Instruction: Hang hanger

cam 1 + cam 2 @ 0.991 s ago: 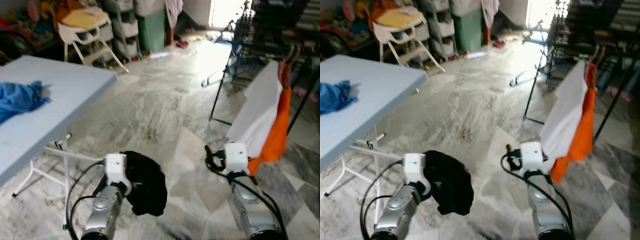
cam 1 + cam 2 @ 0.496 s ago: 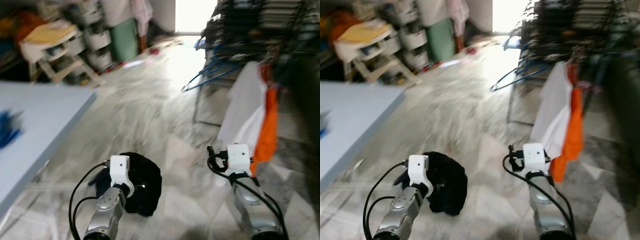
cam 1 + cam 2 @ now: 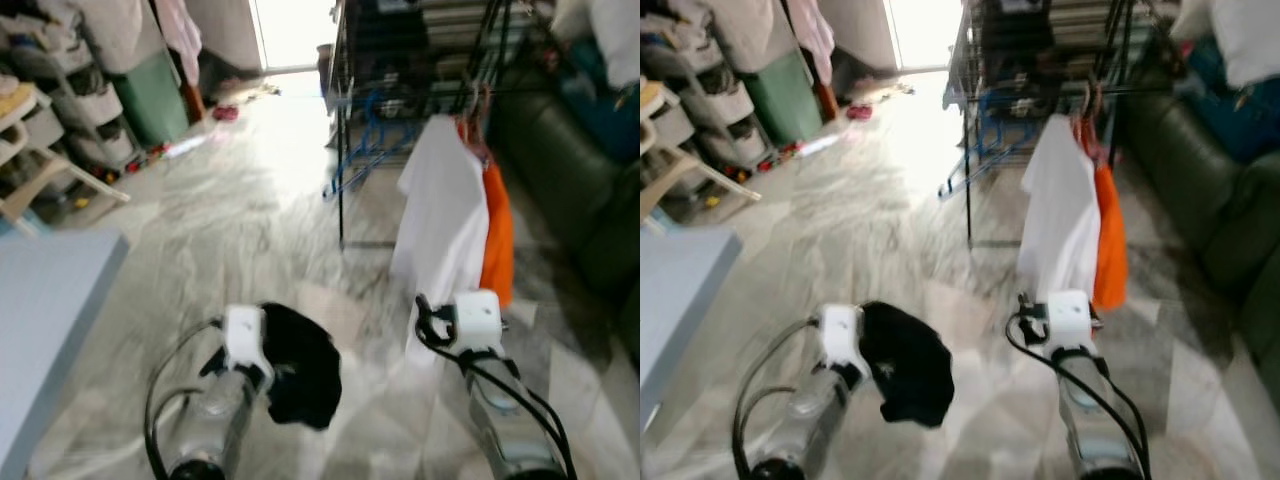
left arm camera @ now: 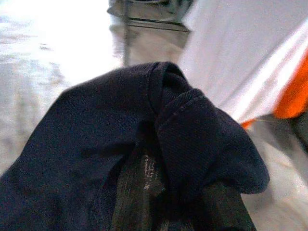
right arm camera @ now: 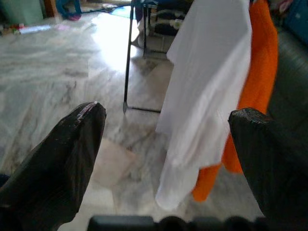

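Left wrist view has a black garment (image 4: pixel 120 144) bunched over the left gripper's (image 4: pixel 178 207) fingers (image 4: pixel 137 192), which are closed on the cloth; no hanger can be made out inside it. From the head camera the same dark bundle hangs off the front of the left gripper, well above the marble floor (image 3: pixel 230 210). The right gripper (image 5: pixel 168 159) is held forward at about the same height, its two black fingers (image 5: pixel 62 154) spread wide with nothing between them. Just ahead of it a white shirt (image 3: pixel 435 215) and an orange garment (image 3: pixel 497 240) hang side by side, touching, from a dark clothes rack (image 3: pixel 345 120); their hanger hooks show faintly at the top, blurred. Blue hangers (image 3: pixel 365 130) dangle from the rack's left side. On the rack's rails hang dark, indistinct things. A dark green sofa (image 3: pixel 580 180) lies to the right, with a blue bundle (image 3: pixel 1235 95) resting on it. To the left is a corner of a pale blue table (image 3: pixel 50 320); further back, a green bin (image 3: pixel 150 95) and stacked drawers (image 3: pixel 75 130), contents unreadable.
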### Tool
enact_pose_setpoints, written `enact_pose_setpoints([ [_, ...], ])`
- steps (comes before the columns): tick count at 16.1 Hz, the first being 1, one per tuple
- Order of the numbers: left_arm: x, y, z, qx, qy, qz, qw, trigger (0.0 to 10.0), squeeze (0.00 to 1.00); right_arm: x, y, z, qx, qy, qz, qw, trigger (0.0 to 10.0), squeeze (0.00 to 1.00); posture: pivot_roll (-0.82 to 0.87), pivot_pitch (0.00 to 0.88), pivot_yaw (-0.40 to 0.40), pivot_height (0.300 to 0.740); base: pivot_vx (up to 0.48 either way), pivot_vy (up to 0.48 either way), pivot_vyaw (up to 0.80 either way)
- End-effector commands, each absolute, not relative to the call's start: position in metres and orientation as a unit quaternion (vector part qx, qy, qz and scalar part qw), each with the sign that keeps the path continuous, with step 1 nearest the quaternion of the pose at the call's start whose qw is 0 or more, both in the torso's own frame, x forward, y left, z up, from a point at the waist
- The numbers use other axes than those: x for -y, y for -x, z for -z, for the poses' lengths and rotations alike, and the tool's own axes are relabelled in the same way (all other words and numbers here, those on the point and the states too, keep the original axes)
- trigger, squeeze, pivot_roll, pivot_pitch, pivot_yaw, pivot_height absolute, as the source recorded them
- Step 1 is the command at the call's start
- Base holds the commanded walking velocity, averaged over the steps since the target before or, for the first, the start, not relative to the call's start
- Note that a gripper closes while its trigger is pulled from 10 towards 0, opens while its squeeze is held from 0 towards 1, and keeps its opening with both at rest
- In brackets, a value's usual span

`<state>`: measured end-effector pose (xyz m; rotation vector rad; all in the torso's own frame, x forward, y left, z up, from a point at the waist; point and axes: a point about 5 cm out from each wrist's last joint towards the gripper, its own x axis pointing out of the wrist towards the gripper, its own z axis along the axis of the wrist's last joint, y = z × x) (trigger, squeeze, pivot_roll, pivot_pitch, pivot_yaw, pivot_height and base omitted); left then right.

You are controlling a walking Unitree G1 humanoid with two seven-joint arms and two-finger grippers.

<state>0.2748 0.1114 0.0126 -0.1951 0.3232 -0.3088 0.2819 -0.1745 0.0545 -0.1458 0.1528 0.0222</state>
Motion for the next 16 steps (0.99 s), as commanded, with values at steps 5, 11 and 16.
enact_pose_setpoints([
  [5,-0.129,-0.274,-0.014,-0.149,0.080,0.129,0.977,10.0,0.00,0.158,-0.284,-0.059,-0.066,0.073,-0.037,0.994,10.0,0.00,-0.17,0.000,0.086,0.740,0.353,0.325,0.00],
  [11,-0.126,-0.275,-0.014,-0.149,0.086,0.083,0.982,10.0,0.00,0.147,-0.286,-0.058,-0.082,0.084,-0.086,0.989,10.0,0.00,-0.14,0.000,-0.006,0.740,0.114,0.096,0.00],
  [16,-0.120,-0.267,-0.013,-0.140,0.087,0.065,0.984,10.0,0.00,0.143,-0.299,-0.067,-0.087,0.140,-0.157,0.974,10.0,0.00,-0.09,0.000,-0.119,0.740,0.000,0.000,0.00],
])
